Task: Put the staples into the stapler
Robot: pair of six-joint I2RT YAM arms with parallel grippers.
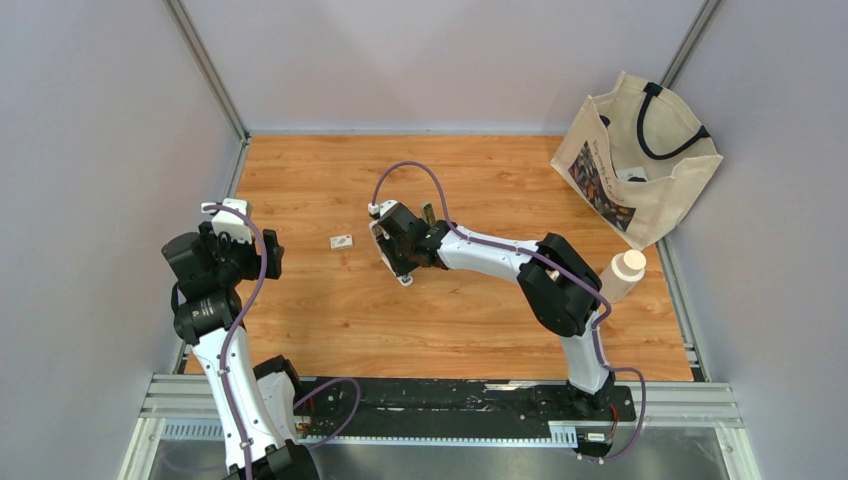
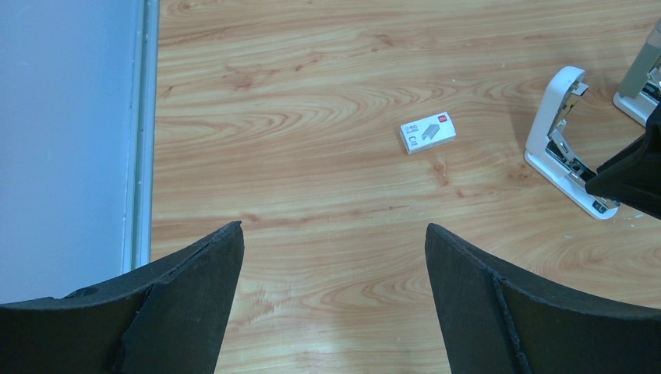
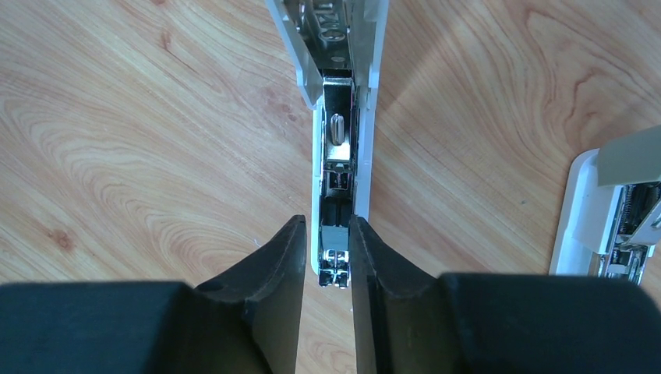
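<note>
A white stapler [image 3: 337,93] lies hinged open on the wooden table, its metal channel facing up. My right gripper [image 3: 327,234] hovers right over its near end, jaws a narrow gap apart and straddling the channel. A small dark-grey strip, the staples [image 3: 335,236], lies in the channel between the fingertips; it does not span the gap. The top view shows this gripper [image 1: 392,245] over the stapler [image 1: 404,279]. My left gripper [image 2: 334,234] is wide open and empty at the table's left, well left of the stapler [image 2: 557,148].
A small white staple box [image 1: 342,240] lies left of the stapler and shows in the left wrist view [image 2: 428,132]. A second opened stapler [image 3: 608,210] lies to the right. A canvas bag [image 1: 640,160] and a white bottle [image 1: 625,272] stand at the far right.
</note>
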